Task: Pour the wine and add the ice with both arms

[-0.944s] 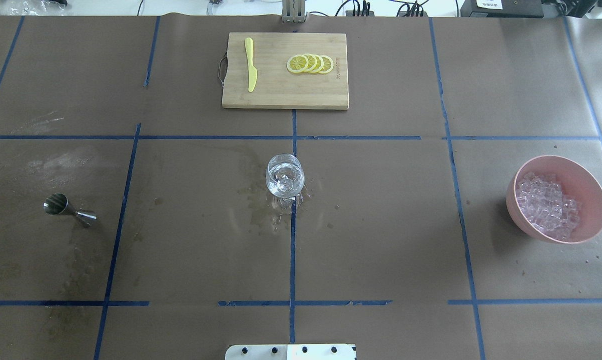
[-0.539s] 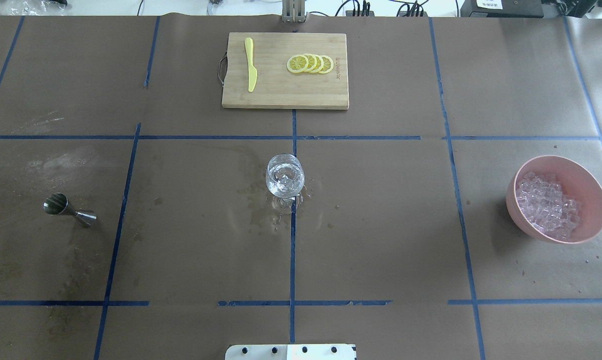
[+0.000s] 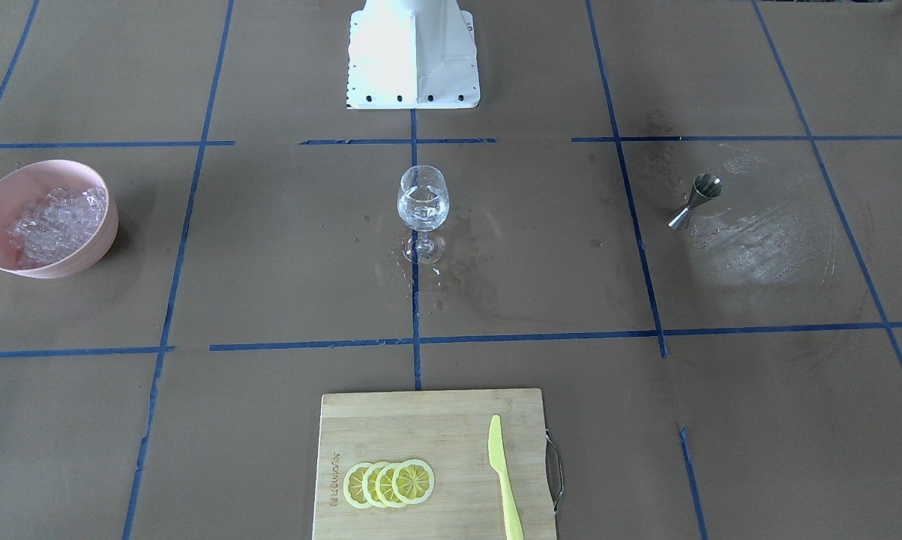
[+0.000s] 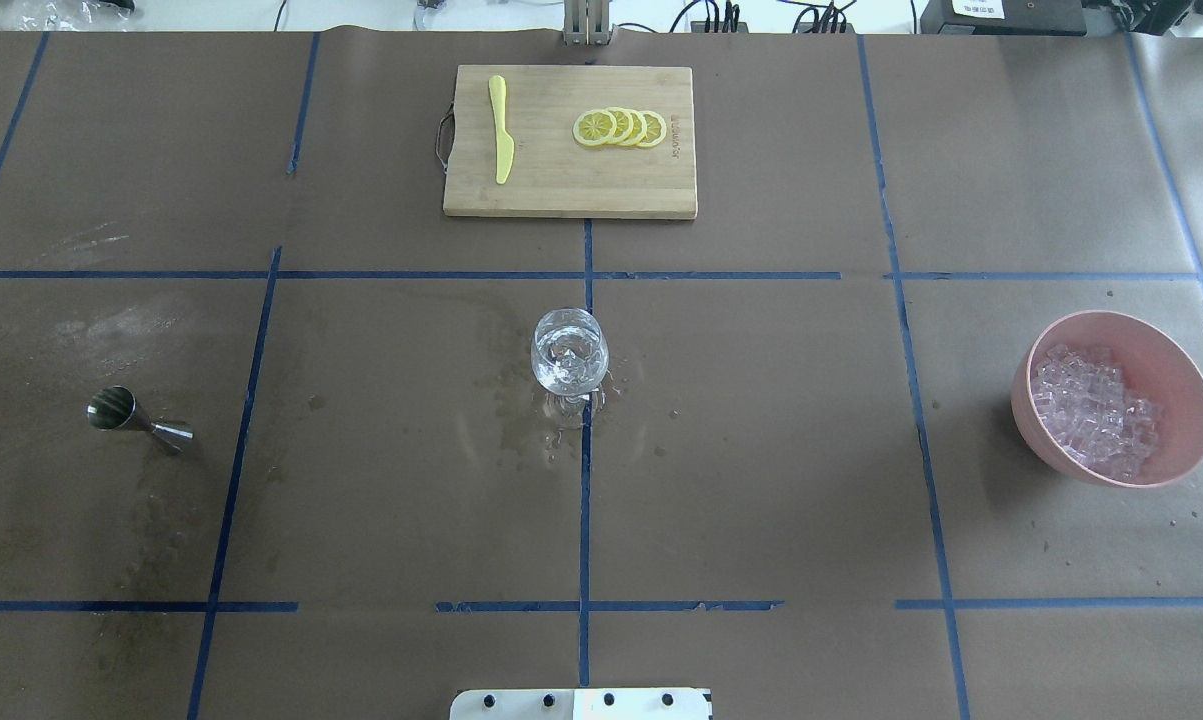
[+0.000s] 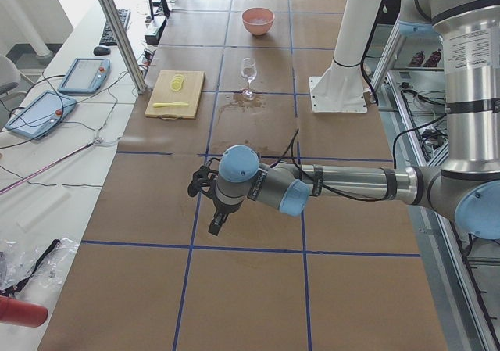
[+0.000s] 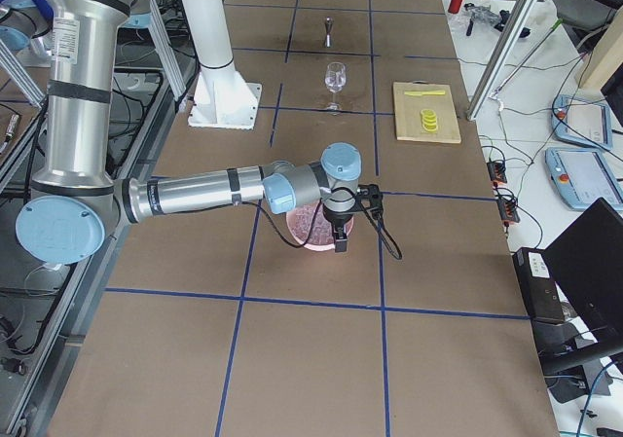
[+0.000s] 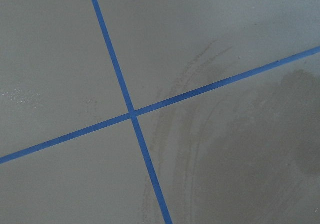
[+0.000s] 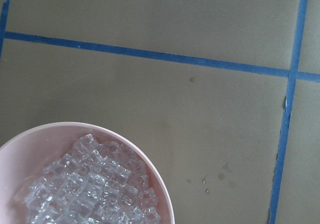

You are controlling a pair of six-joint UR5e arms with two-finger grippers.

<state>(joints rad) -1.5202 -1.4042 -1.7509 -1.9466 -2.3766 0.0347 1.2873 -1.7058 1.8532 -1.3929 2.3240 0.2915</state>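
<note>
At table centre, wine glass [image 4: 569,352] seems to hold wine [image 3: 423,216] plus cubes. Jigger [image 4: 139,420] upright at 9 o'clock. Ice [image 4: 1091,405] heaped in pink bowl [image 4: 1176,375] at 3 o'clock. Task looks finished. Left gripper [image 5: 214,220] and right gripper [image 6: 341,240] well clear of glass; jaw state: cannot tell.

You've got the stemmed glass [image 3: 423,204] upright dead centre on the blue tape line, wine [image 3: 423,216] inside and wet splashes round its foot. The pink bowl [image 3: 83,259] of ice [image 3: 49,217] sits far left and the jigger [image 3: 694,201] off right. On the cutting board [image 3: 436,427] nearest you are lemon slices [image 3: 389,484] and a yellow knife [image 3: 504,480].
</note>
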